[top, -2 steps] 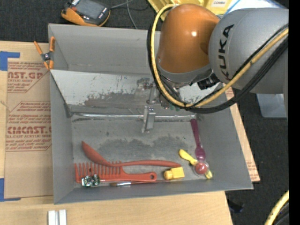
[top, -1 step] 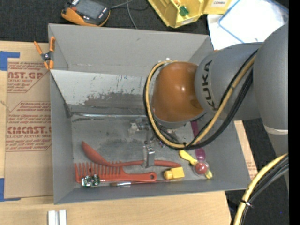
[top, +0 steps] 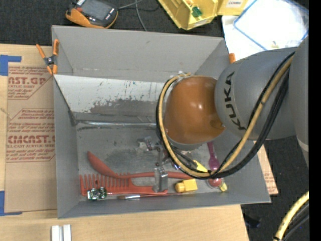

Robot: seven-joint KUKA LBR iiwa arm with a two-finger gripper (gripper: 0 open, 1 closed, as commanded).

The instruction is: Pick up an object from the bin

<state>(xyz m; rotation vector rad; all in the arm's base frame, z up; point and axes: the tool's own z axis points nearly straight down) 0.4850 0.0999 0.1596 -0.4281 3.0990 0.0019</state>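
Orange comb (top: pixel 120 186) lies directly under the end effector (top: pixel 161 179).

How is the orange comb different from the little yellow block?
The orange comb is long and thin with teeth; the yellow block is short and chunky. The comb stretches along the bin floor's lower edge; the block sits beside its right end. Both lie on the floor.
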